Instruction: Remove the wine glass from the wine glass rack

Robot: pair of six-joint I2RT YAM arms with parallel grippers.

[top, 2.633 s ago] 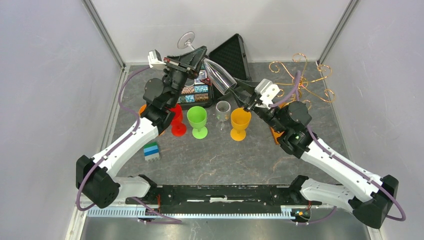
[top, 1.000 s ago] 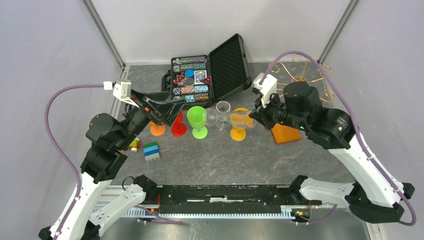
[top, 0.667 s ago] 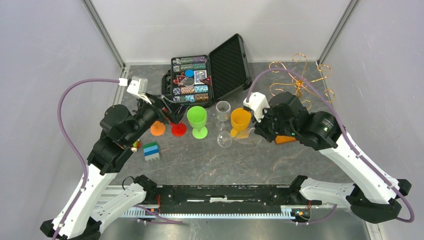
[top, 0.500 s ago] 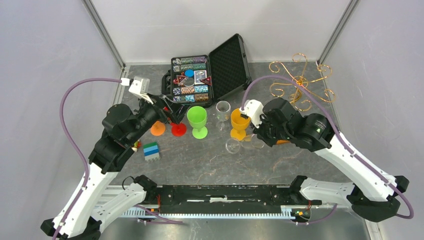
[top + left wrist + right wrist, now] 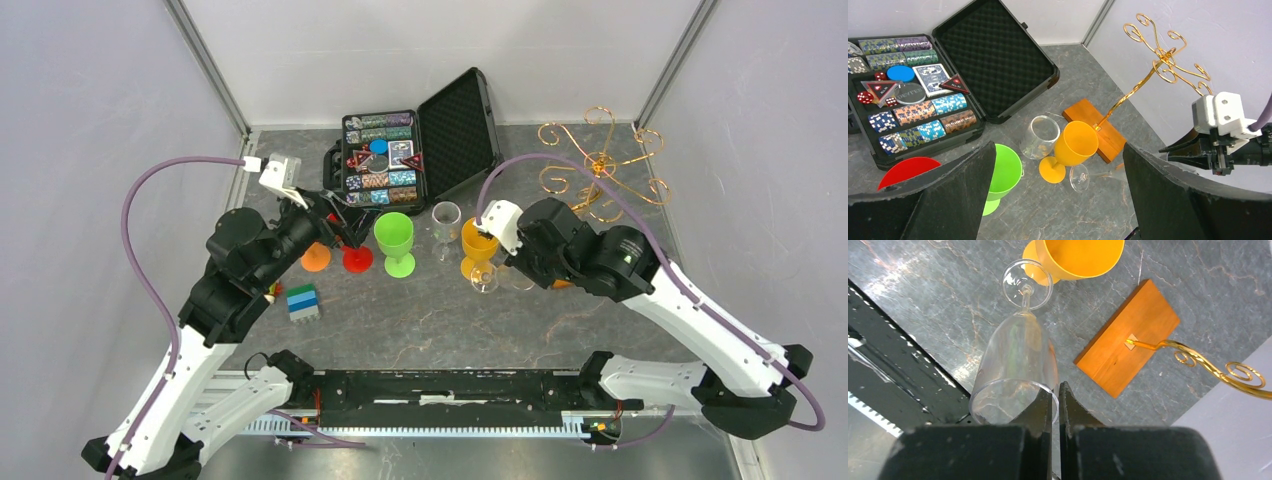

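Wine glass (image 5: 1015, 350) lowered beside orange goblet (image 5: 1080, 255), tilted, foot pointing left

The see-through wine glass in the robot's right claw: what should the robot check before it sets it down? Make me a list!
1. Grip: ok, the right gripper pinches the rim of the clear wine glass.
2. Glass off the gold wire rack: ok, nothing hangs on it.
3. Glass upright: not ok, it is steeply tilted.
4. Foot clear of the orange plastic goblet: cannot tell, they look very close.
5. Foot resting on the grey stone table: not ok, it is still in the air.
6. Other arm out of the way: ok, the left gripper hangs open by the red goblet.
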